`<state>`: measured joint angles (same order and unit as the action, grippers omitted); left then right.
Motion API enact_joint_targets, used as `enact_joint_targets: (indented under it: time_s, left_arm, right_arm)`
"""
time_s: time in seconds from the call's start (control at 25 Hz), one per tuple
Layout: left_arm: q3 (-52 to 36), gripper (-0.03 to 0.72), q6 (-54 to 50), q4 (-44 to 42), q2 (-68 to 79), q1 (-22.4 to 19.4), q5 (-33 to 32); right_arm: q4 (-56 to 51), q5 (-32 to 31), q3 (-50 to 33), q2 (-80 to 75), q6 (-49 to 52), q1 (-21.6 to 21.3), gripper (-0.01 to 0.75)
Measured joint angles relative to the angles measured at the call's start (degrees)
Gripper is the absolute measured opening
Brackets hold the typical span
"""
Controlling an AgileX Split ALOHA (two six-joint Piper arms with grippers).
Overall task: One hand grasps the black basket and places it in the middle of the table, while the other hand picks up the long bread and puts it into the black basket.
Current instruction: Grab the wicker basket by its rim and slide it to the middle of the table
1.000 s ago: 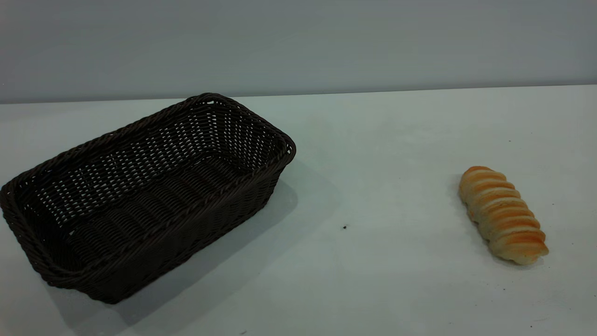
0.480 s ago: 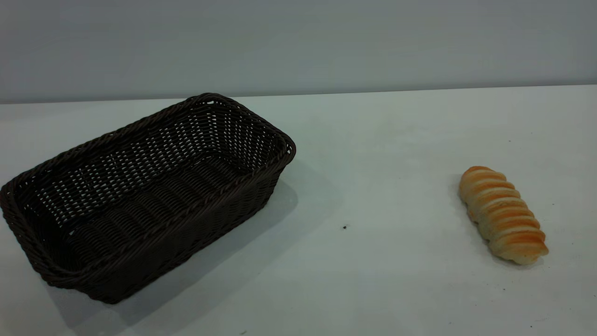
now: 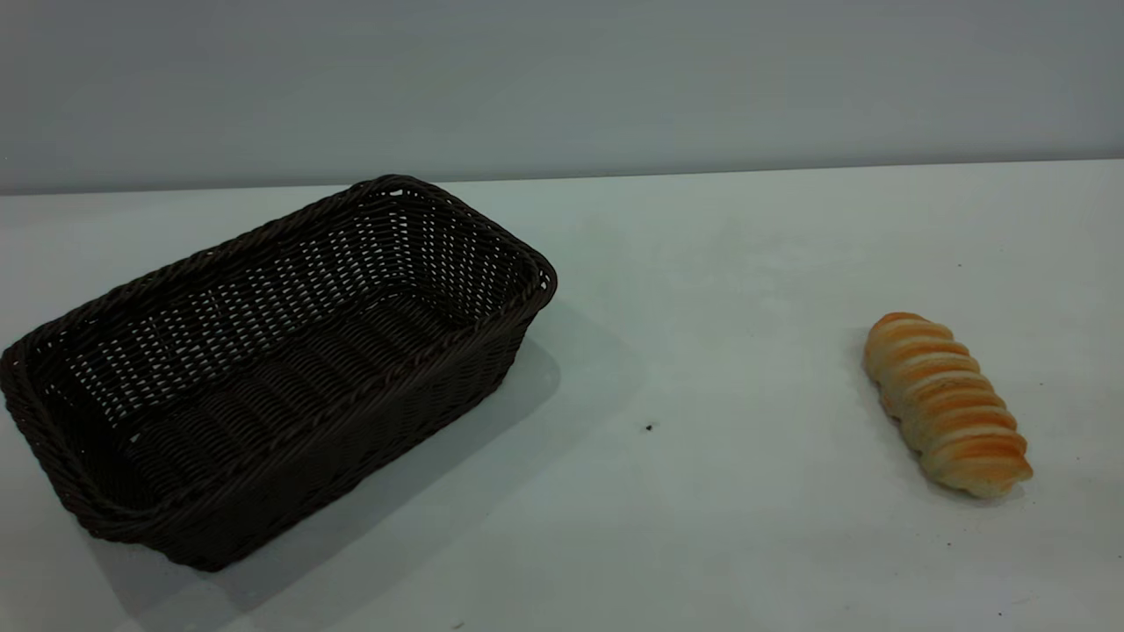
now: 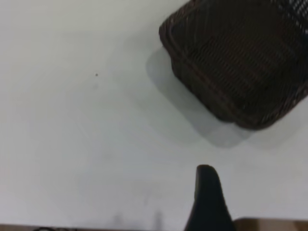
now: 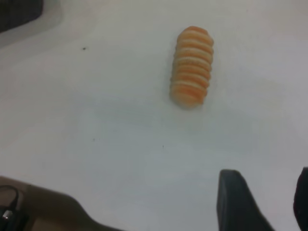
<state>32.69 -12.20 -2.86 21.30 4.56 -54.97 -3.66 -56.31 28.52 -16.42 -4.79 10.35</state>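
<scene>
Your right end effector (image 5: 262, 202) hovers with fingers part open, holding nothing, the long bread (image 3: 947, 405) lying well ahead on the white worktop (image 3: 746, 290). Only one finger of your left end effector (image 4: 208, 199) shows, but it is open. The black basket (image 3: 263, 369) sits empty and off-centre beyond it; a grip on the sloping woven side could slip.

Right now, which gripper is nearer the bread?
Right. The right gripper hangs over bare table a short way from the bread. The left gripper is by the basket, with no bread in its view.
</scene>
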Motion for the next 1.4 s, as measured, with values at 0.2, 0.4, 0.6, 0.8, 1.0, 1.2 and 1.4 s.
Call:
enact_joint_targets:
  time_s: [0.2, 0.4, 0.6, 0.8, 1.0, 1.2, 1.4]
  left_arm:
    - [2.2, 0.573, -4.0, 0.0, 12.9, 0.0, 6.7]
    - [2.3, 0.573, -7.0, 0.0, 25.8, 0.0, 14.4]
    - [2.5, 0.573, -10.9, 0.1, 38.5, 0.0, 19.1]
    - [2.7, 0.573, -14.9, 0.1, 49.9, 0.0, 22.5]
    - [2.7, 0.573, -17.5, 0.1, 59.6, 0.0, 25.2]
    - [2.9, 0.573, -20.1, 0.1, 66.2, 0.0, 30.0]
    - [3.7, 0.573, -21.5, 0.1, 71.2, 0.0, 34.3]
  right_arm:
    - [1.4, 6.2, 0.0, -8.8, -0.2, 0.0, 0.302]
    - [2.2, 11.3, 0.0, -16.2, -0.2, 0.0, 0.361]
    - [1.8, 15.3, 0.0, -19.4, -0.2, 0.0, 0.408]
    - [1.3, 16.7, 0.0, -19.5, -0.3, 0.0, 0.412]
    - [-0.3, 16.9, 0.0, -19.5, -0.3, 0.0, 0.414]
    - [-0.8, 16.9, 0.0, -19.5, -0.3, 0.0, 0.414]
    - [-1.4, 17.0, 0.0, -19.5, -0.4, 0.0, 0.414]
